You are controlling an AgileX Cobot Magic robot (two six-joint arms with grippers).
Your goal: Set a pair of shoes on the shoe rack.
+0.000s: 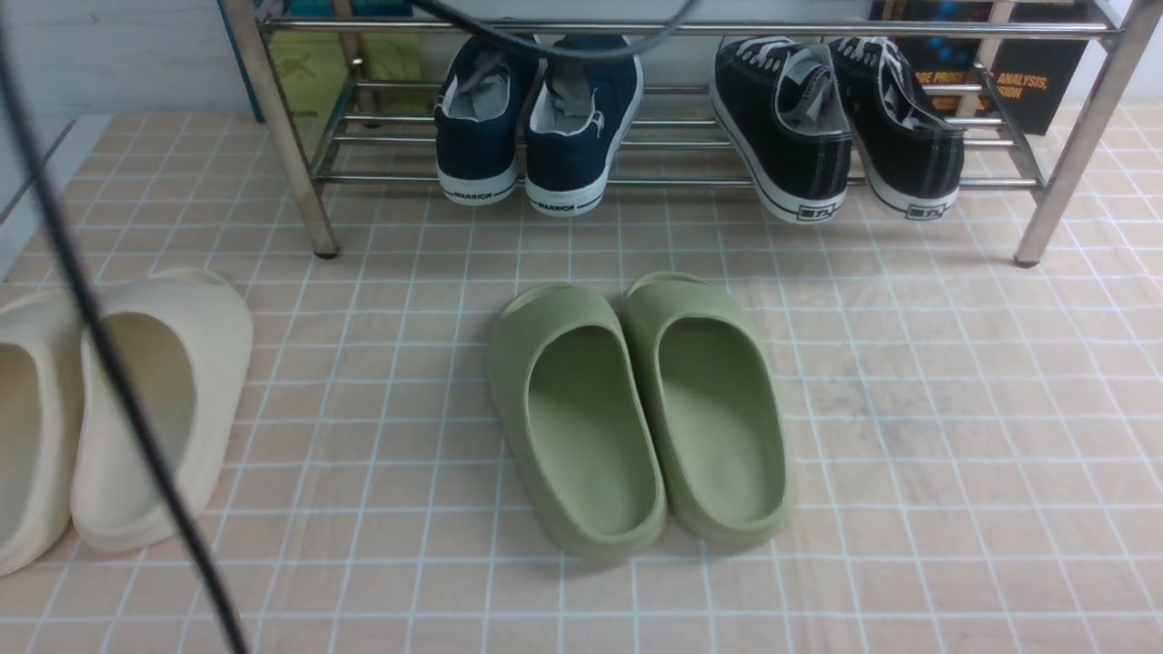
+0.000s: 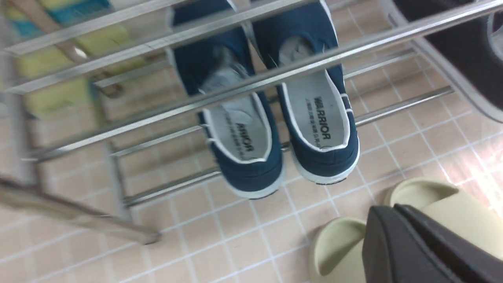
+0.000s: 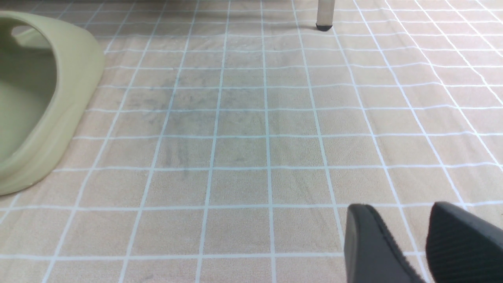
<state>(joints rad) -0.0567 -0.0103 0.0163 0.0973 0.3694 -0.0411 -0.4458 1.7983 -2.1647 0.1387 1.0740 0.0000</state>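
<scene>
The pair of shoes, two navy slip-ons with white "WARRIOR" soles, sits side by side on the lower bars of the chrome shoe rack [image 1: 283, 136], left shoe [image 1: 477, 123] and right shoe [image 1: 581, 127], heels toward me. From the left wrist view I look down through the rack's bars [image 2: 275, 74] onto both shoes [image 2: 243, 173] [image 2: 318, 118]. My left gripper [image 2: 395, 210] is shut with nothing in it, above the olive slides and apart from the shoes. My right gripper [image 3: 401, 212] is open over bare floor tiles. Neither gripper shows in the front view.
Black lace-up sneakers [image 1: 836, 127] occupy the rack's right part. Olive-green slides [image 1: 636, 409] lie on the floor in front of the rack, and cream slides [image 1: 118, 409] lie at the left edge. A black cable [image 1: 109, 363] hangs across the left. A rack leg [image 3: 324, 15] stands ahead of the right gripper.
</scene>
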